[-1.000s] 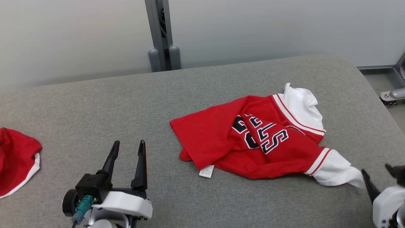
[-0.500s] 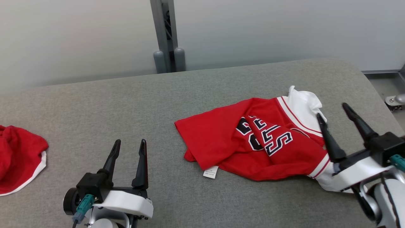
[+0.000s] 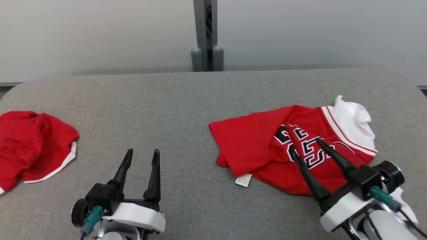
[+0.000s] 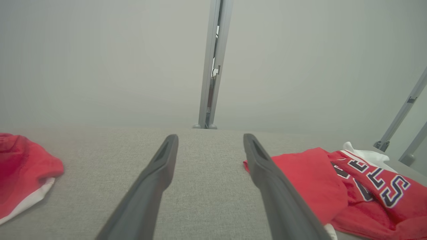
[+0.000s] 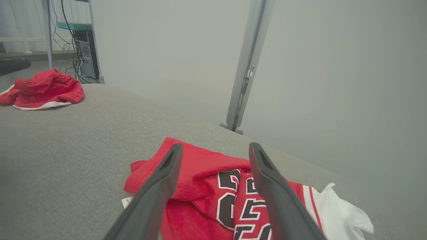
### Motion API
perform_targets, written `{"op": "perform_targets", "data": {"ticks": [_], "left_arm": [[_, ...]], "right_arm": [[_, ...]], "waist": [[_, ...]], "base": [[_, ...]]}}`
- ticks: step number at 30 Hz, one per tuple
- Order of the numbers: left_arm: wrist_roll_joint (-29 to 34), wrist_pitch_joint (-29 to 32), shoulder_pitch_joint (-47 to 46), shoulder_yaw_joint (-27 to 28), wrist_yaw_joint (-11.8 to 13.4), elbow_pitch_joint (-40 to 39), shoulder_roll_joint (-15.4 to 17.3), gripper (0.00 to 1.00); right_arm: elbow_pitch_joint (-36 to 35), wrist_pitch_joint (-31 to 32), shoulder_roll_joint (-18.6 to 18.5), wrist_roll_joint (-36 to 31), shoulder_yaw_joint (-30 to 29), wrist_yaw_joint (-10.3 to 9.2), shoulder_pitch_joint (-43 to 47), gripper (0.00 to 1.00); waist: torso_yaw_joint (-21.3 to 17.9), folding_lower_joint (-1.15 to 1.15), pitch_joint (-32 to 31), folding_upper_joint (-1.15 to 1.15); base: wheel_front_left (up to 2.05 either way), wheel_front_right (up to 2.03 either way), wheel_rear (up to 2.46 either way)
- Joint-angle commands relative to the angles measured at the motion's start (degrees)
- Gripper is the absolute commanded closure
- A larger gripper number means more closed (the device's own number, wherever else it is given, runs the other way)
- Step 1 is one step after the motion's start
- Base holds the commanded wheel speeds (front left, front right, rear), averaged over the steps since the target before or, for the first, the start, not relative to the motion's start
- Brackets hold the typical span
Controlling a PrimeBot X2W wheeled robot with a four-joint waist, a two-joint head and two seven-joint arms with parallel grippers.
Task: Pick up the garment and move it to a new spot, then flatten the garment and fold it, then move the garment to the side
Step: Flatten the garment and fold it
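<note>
The garment is a red jersey with white sleeves and black-and-white lettering, lying crumpled on the right half of the grey padded table. My right gripper is open, and its two fingers hover over the lettered part of the jersey with nothing between them. In the right wrist view the garment lies under and beyond the open right gripper. My left gripper stands open over bare table, well to the left of the jersey. In the left wrist view the left gripper has the garment off to its right.
A second red garment with white trim lies bunched at the table's left edge, also seen as a red heap far off in the right wrist view. A grey metal post stands behind the table against the pale wall.
The head camera has turned, shifting the whole scene. My right gripper rose from the lower right corner and swung left over the jersey's lettering. The left gripper moved slightly left.
</note>
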Motion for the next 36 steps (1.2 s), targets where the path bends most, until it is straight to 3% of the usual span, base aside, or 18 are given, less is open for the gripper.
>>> {"op": "perform_targets", "data": {"ticks": [1,7,13,21,24,36], "left_arm": [[-0.32,-0.16,-0.76,0.11,0.08,-0.15,0.26,0.00],[-0.47,-0.16,-1.82,-0.95,-0.23,-0.03,0.23,0.00],[-1.13,-0.16,-3.21,-2.38,0.23,-0.07,0.24,0.00],[-1.86,-0.16,-4.02,-3.30,0.83,-0.84,0.23,0.00],[-1.89,-0.16,-3.79,-3.35,1.00,-0.85,0.22,0.00],[-2.48,-0.16,-3.44,-4.73,1.15,-0.66,0.23,0.00]], "right_arm": [[0.09,-0.11,-0.65,-0.13,1.15,0.00,-0.84,0.00],[4.73,-0.11,-4.14,1.13,13.73,-0.01,-5.37,0.00],[12.61,-0.13,-4.79,3.93,24.18,-0.01,-12.49,0.00],[18.73,-0.12,-5.85,4.77,26.19,-0.01,-16.29,0.00],[18.38,-0.13,-5.70,5.99,25.85,-0.01,-16.52,1.00],[15.09,-0.13,-8.87,7.76,17.49,-0.01,-17.87,1.00]], "waist": [[1.13,0.00,0.86,0.00],[4.24,0.00,2.90,0.00],[8.68,0.00,5.48,0.00],[13.26,0.00,8.01,0.00],[13.68,0.00,8.14,0.00],[14.10,0.00,7.34,0.00]], "base": [[0.00,0.00,0.00],[0.00,0.00,0.00],[0.00,0.00,0.00],[0.00,0.00,0.00],[0.00,0.00,0.00],[0.00,0.00,0.00]]}}
